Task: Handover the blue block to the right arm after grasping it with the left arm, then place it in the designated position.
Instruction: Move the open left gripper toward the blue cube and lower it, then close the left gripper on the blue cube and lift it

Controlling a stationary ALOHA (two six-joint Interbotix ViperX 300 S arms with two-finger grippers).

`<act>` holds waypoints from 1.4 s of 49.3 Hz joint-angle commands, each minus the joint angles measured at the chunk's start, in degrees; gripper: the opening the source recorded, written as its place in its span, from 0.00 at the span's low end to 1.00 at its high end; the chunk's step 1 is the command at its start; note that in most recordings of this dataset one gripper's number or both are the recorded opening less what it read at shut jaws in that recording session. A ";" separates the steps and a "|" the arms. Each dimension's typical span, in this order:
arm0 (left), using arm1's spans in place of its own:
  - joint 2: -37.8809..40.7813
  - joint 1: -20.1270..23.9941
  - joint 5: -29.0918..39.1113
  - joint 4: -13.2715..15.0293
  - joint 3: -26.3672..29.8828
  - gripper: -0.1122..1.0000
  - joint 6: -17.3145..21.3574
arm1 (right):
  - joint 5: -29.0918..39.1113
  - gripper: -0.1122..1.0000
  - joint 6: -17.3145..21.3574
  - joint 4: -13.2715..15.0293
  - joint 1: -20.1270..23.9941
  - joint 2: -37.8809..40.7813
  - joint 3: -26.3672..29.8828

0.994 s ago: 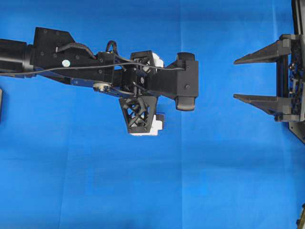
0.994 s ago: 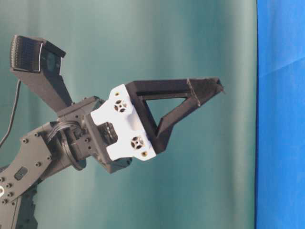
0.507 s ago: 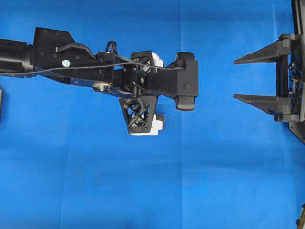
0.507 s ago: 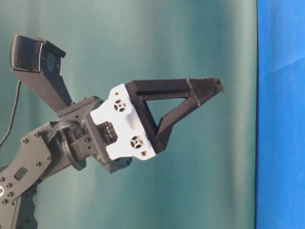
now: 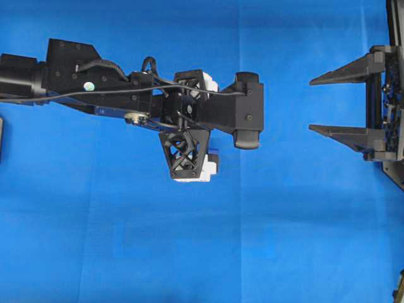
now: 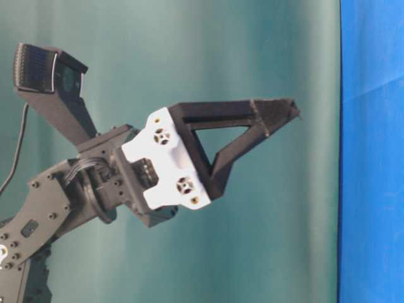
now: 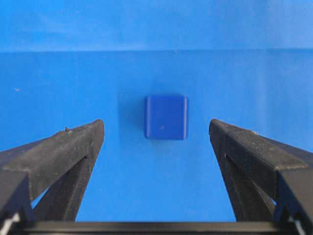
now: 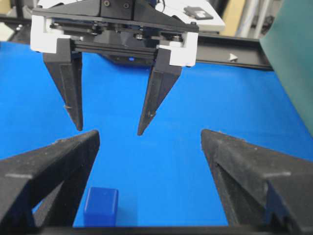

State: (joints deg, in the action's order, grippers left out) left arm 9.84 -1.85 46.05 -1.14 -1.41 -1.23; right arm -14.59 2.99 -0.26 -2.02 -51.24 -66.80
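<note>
The blue block [image 7: 166, 117] lies on the blue cloth, straight below and between the black fingers of my left gripper [image 7: 155, 125]. That gripper is open, held above the block, touching nothing. In the overhead view the left gripper [image 5: 189, 120] points down over the middle of the cloth and covers the block. Side on, the left gripper [image 6: 284, 110] hangs clear of the cloth. My right gripper [image 5: 312, 105] waits open at the right edge, fingers pointing left. In its own view the right gripper [image 8: 149, 133] is empty, with the block [image 8: 100, 205] by its left finger and the left gripper [image 8: 109, 130] beyond.
Blue cloth [image 5: 126, 252] covers the table. A teal backdrop [image 6: 189, 38] stands behind the left arm. A black rail [image 8: 234, 46] runs along the far side. A dark object [image 5: 1, 139] shows at the left edge.
The left gripper has shifted slightly. The right gripper has not moved.
</note>
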 commanded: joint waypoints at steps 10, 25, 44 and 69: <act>1.05 -0.18 -4.22 -0.09 -1.49 0.93 -0.26 | -0.26 0.96 0.00 -0.18 -0.09 1.14 0.97; 1.76 -0.26 -16.70 0.00 -10.11 0.93 -3.60 | -0.53 0.96 0.00 -0.18 -0.09 1.49 0.88; 6.59 -0.88 -21.80 0.00 -12.39 0.93 -3.87 | -0.62 0.96 0.00 -0.18 -0.97 2.55 0.70; 11.34 -0.79 -24.70 -0.09 -12.57 0.93 -3.78 | -0.53 0.96 0.00 -0.18 -1.05 3.16 0.62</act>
State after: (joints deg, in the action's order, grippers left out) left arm 22.24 -2.55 21.62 -1.05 -14.68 -5.10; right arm -14.68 2.99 -0.26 -2.90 -48.43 -66.80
